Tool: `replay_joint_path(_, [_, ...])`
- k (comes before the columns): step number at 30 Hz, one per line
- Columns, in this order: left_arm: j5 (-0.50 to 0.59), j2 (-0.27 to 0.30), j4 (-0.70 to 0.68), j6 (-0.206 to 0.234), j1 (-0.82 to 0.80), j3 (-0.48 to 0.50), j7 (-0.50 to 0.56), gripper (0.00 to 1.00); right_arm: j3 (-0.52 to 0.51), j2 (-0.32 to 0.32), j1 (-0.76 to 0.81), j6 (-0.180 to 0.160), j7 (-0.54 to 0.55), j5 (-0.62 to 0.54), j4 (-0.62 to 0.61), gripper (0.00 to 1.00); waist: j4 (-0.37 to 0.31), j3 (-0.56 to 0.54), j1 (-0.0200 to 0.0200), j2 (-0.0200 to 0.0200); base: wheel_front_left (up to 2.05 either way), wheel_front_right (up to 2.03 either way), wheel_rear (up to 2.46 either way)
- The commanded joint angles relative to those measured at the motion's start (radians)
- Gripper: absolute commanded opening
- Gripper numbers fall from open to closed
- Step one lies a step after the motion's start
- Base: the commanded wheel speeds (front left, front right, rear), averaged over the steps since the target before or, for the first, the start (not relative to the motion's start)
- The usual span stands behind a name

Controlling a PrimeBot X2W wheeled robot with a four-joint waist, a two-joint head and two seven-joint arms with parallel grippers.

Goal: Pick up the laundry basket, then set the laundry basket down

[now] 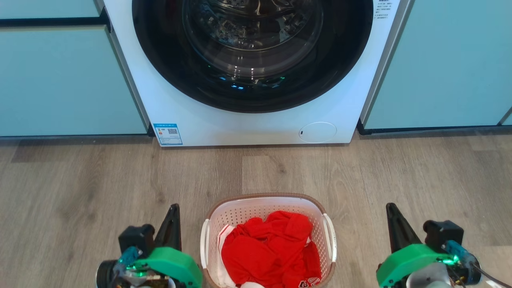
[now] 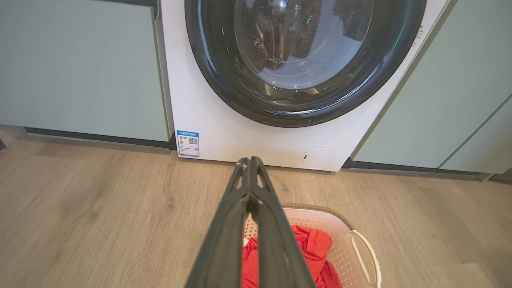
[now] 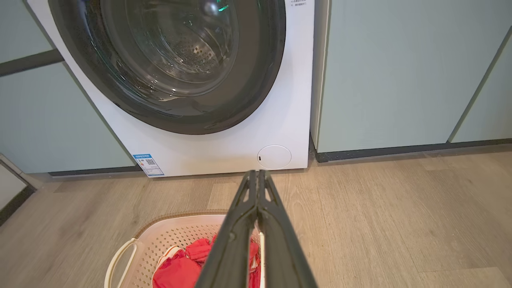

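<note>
The laundry basket [image 1: 224, 216], white perforated plastic with a brown rim and white side handles, stands on the wooden floor at the bottom middle of the head view, holding red clothes [image 1: 272, 248]. My left gripper [image 1: 174, 207] hangs to its left, my right gripper [image 1: 390, 206] well to its right; both are apart from it and shut on nothing. In the left wrist view the shut left gripper [image 2: 250, 161] points over the basket [image 2: 340, 236]. In the right wrist view the shut right gripper [image 3: 256, 173] points over the basket [image 3: 168, 236].
A white front-loading washing machine [image 1: 256, 120] with a dark round door stands straight ahead, between pale teal cabinets [image 1: 60, 80]. Wooden floor [image 1: 80, 192] spreads between the machine and the basket and to both sides.
</note>
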Motion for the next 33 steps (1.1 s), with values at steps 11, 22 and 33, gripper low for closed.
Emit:
replay_joint_path(11, [-0.140, 0.009, -0.035, -0.026, -0.057, 0.045, 0.026, 0.00, -0.018, -0.010, -0.049, 0.001, 0.030, 0.146, -0.037, 0.00, -0.002, 0.004, 0.0000, 0.0000, 0.00, 0.00, 0.00])
replay_joint_path(22, [-0.253, 0.013, -0.034, -0.044, -0.065, 0.073, 0.051, 0.00, -0.030, -0.014, -0.057, 0.002, 0.056, 0.263, -0.040, 0.00, -0.004, 0.008, 0.0000, 0.0000, 0.00, 0.00, 0.00])
replay_joint_path(33, [-0.376, 0.016, -0.038, -0.064, -0.071, 0.106, 0.080, 0.00, -0.045, -0.017, -0.066, 0.002, 0.085, 0.391, -0.042, 0.00, -0.006, 0.012, 0.0000, 0.0000, 0.00, 0.00, 0.00])
